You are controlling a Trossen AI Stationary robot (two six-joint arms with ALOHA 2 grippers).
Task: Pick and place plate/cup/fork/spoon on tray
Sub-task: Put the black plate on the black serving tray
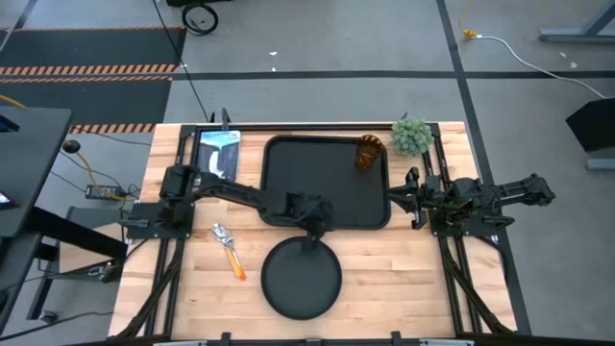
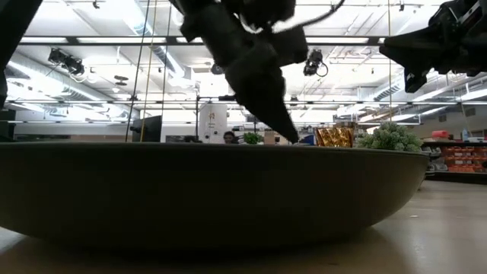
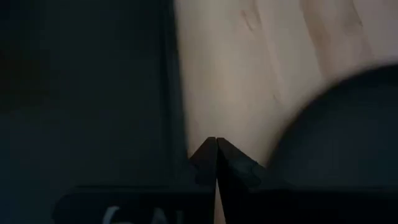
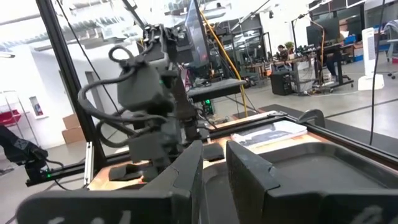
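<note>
The round black plate (image 1: 301,279) lies flat on the wood table near the front edge and fills the low view (image 2: 213,190). The black tray (image 1: 327,183) lies beyond it. The amber cup (image 1: 370,152) stands upright in the tray's far right corner and shows in the low view (image 2: 333,137). Orange-handled cutlery with a silver head (image 1: 229,252) lies on the table left of the plate; I cannot tell fork from spoon. My left gripper (image 1: 312,231) (image 3: 216,142) is shut and empty, pointing down over the wood between the tray's near rim and the plate's far rim. My right gripper (image 1: 411,199) (image 4: 214,163) waits, open, beside the tray's right rim.
A small green potted plant (image 1: 411,135) stands at the far right, beside the cup. A blue-and-white flat packet (image 1: 219,152) lies at the far left, beside the tray. Black frame rails run along the table's left and right sides.
</note>
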